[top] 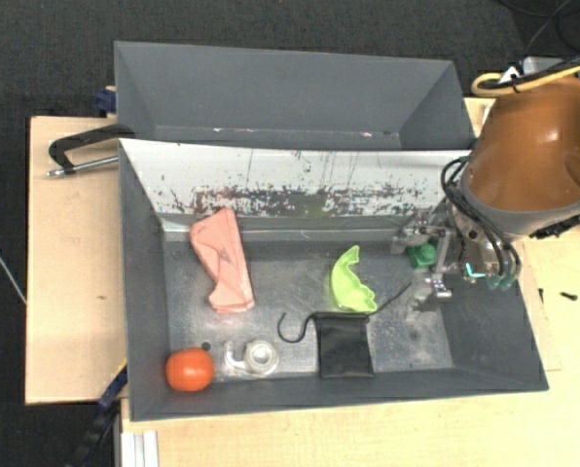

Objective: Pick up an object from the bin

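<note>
Lime-green crumpled floppy scrap (pixel 350 282): gripper (pixel 429 288) hangs just to its right, honestly can't tell if it's open or holding anything.

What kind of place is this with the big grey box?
Probably a robot test lab: a robot arm reaches into a grey metal bin holding odd loose things, like a pink cloth and an orange ball.

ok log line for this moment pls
gripper: over right side of bin | nearest: lime green piece, black pouch | farther left: pink cloth, orange ball | pick: not yet done
</note>
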`<state>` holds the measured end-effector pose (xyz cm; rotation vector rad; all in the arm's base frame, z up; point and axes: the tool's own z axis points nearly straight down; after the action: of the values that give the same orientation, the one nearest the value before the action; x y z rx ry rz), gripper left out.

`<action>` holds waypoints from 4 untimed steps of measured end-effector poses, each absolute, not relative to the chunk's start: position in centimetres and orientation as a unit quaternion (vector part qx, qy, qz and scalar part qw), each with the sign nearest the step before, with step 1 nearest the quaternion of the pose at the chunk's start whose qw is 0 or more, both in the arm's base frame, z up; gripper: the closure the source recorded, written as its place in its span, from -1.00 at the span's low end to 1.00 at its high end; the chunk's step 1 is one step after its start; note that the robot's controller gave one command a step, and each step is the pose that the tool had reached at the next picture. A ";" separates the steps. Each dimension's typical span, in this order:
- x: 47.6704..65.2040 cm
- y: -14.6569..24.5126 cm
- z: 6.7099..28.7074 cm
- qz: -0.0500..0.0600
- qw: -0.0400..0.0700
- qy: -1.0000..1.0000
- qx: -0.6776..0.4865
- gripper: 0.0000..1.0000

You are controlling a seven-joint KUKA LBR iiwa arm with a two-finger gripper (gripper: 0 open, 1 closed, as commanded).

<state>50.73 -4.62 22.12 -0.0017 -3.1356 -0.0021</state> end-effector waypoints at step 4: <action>52.9 -0.5 13.5 0.000 -0.001 -0.976 0.216 -1.00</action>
<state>52.86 -0.53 13.51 0.6803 -3.0686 -0.0013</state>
